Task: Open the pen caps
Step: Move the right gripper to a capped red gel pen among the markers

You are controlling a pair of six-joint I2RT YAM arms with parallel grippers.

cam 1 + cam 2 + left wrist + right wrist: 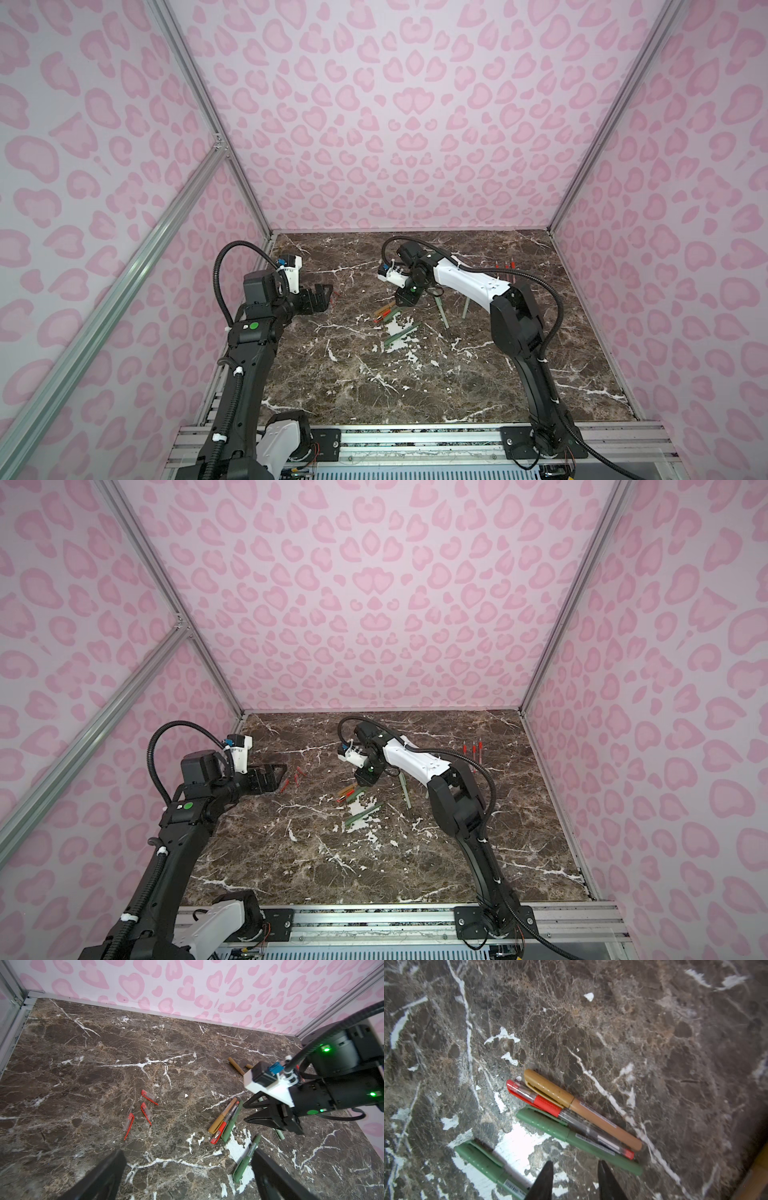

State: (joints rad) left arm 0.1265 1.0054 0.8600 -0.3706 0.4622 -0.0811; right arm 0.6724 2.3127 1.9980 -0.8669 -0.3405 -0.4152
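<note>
Three capped pens lie side by side mid-table: tan cap (pixel 548 1087), clear red cap (pixel 522 1089), green cap (pixel 542 1122). Beside them lies a fourth capped pen with a green cap (pixel 477 1157). My right gripper (pixel 575 1164) hovers just off the far ends of the three pens, jaws a little apart with only marble between them; in a top view the right gripper (pixel 400 302) sits over this cluster. Three loose red caps (pixel 146 1112) lie to the left. My left gripper (pixel 188 1152) is wide open and empty, and a top view shows the left gripper (pixel 282 777) beside those caps.
Three uncapped red pen bodies (pixel 505 266) lie at the back right. Two pale green bodies (pixel 442 311) lie under the right arm, and tan bodies (pixel 235 1065) beyond its wrist. Pink patterned walls close three sides; a metal rail (pixel 415 436) runs along the front.
</note>
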